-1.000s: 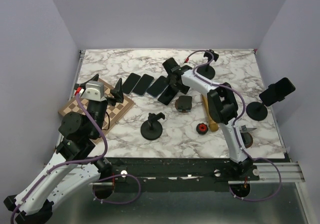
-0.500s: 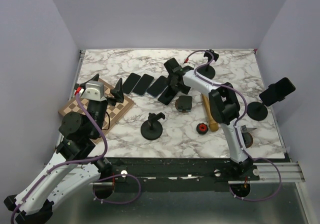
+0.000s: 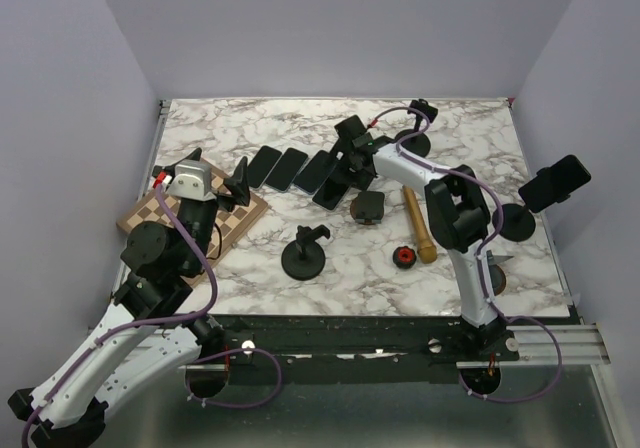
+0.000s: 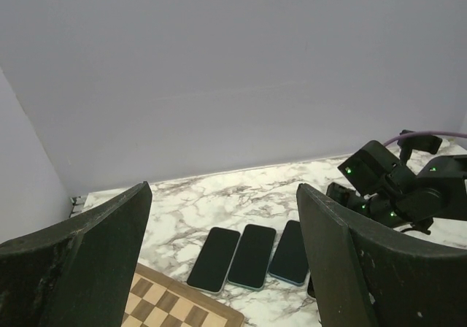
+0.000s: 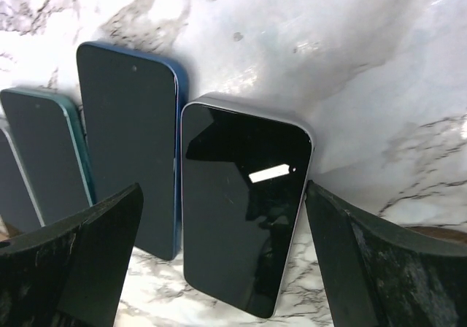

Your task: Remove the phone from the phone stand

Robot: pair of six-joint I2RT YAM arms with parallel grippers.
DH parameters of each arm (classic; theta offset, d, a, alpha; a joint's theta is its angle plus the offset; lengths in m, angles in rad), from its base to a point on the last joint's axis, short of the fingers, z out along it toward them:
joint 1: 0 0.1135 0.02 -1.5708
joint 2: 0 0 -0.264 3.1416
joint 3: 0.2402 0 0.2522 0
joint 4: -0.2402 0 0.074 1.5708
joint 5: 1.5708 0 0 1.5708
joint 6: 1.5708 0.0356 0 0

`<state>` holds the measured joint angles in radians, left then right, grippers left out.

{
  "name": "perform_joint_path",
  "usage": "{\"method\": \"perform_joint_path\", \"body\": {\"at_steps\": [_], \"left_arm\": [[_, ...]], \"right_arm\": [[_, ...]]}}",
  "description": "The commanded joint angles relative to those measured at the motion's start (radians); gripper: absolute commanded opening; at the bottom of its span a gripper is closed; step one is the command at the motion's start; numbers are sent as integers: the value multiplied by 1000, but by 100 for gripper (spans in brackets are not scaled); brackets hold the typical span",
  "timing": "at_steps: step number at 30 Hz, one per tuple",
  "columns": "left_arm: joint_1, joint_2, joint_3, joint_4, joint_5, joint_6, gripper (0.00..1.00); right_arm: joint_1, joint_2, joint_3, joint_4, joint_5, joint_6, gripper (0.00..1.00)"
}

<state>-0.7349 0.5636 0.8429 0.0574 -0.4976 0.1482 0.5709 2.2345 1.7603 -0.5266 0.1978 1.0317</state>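
A black phone point(image 3: 556, 182) sits clamped in a phone stand point(image 3: 516, 223) at the table's right edge. An empty stand point(image 3: 303, 254) is at centre front and another stand point(image 3: 412, 144) at the back. My right gripper point(image 3: 343, 175) is open over a black phone point(image 5: 244, 210) that lies flat on the marble; in the right wrist view its fingers straddle that phone with the right one at its edge. My left gripper point(image 3: 216, 168) is open and empty above the chessboard point(image 3: 195, 218), far from the phone in the stand; it is open in its own view too point(image 4: 222, 192).
Three more phones lie in a row point(image 3: 290, 168), seen also in the left wrist view point(image 4: 252, 255). A wooden stick point(image 3: 418, 226), a red and black knob point(image 3: 403, 257) and a dark brown block point(image 3: 367, 206) lie mid-right.
My right fingers have shifted slightly to the left above the flat black phone. The left arm has barely moved.
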Motion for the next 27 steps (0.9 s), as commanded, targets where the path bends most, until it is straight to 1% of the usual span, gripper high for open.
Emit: {"method": "perform_joint_path", "body": {"at_steps": [1, 7, 14, 16, 18, 20, 22, 24, 27], "left_arm": [[1, 5, 15, -13, 19, -10, 88], [1, 6, 15, -12, 19, -10, 88], [0, 3, 15, -11, 19, -9, 88], [1, 3, 14, -13, 18, -7, 88], [0, 2, 13, -11, 16, -6, 88], [0, 2, 13, -10, 14, -6, 88], [0, 1, 15, -11, 19, -7, 88], [0, -2, 16, -13, 23, -10, 88], [0, -3, 18, -15, 27, -15, 88]], "right_arm": [[9, 96, 6, 18, -126, 72, 99], [9, 148, 95, 35, -147, 78, 99], [9, 239, 248, 5, -136, 33, 99], [9, 251, 299, -23, -107, 8, 99], [9, 244, 349, -85, -42, -28, 99], [8, 205, 356, -112, 10, -86, 99], [8, 141, 323, -120, 49, -156, 100], [9, 53, 259, -107, 91, -229, 100], [9, -109, 116, -48, 169, -328, 100]]}}
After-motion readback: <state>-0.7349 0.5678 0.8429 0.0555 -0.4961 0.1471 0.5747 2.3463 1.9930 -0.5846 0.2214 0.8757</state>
